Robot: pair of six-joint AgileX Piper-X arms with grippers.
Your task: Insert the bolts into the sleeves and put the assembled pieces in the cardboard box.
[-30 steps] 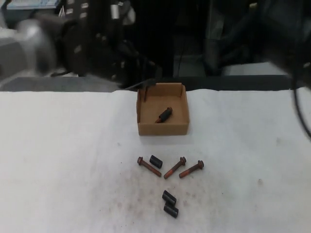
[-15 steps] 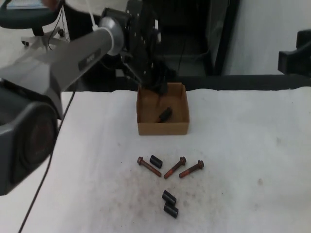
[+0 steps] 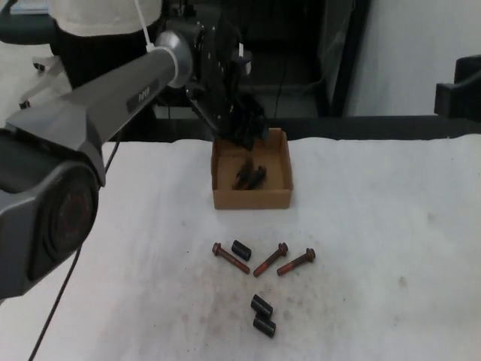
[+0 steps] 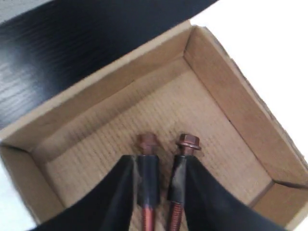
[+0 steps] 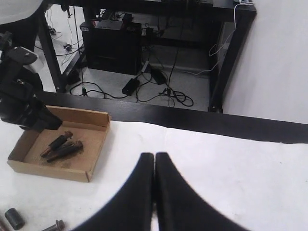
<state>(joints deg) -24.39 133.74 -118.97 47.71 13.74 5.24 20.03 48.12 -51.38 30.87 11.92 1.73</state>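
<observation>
White cloth [image 3: 391, 226] bench, two finished pieces boxed.
Left gripper [image 4: 161, 166] hangs over the cardboard box [image 3: 252, 200], fingers spread, with two assembled pieces [image 4: 148, 173] side by side on its floor; nearer, loose bolts [image 3: 270, 259] and sleeves [image 3: 261, 305] lie on the cloth; right gripper [image 5: 155, 161] is pinched closed on nothing.

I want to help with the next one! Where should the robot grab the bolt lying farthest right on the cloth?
Grip the rightmost bolt on its shank, nearer the head, coming straight down with jaws across its length. It lies flat and slanted, its tail close to the middle bolt, so the head end likely leaves more room.
</observation>
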